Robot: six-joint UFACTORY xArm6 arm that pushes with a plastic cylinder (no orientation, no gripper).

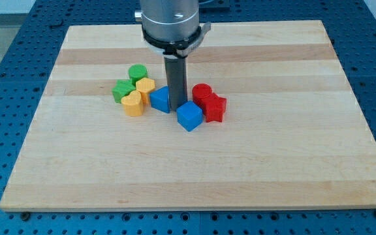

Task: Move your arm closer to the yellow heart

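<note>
The yellow heart [133,103] lies on the wooden board [194,176], at the lower left of a cluster of blocks. My tip [177,108] is down on the board to the heart's right, between the blue triangle [160,99] and the blue cube [189,116], close to or touching both. The blue triangle lies between my tip and the heart. A second yellow block [145,87], perhaps a hexagon, sits just above and to the right of the heart.
A green star [123,90] and a green cylinder [138,72] sit at the cluster's upper left. A red cylinder [202,93] and a red star [214,108] sit to the right of my tip. The rod's grey mount [173,23] hangs straight above my tip.
</note>
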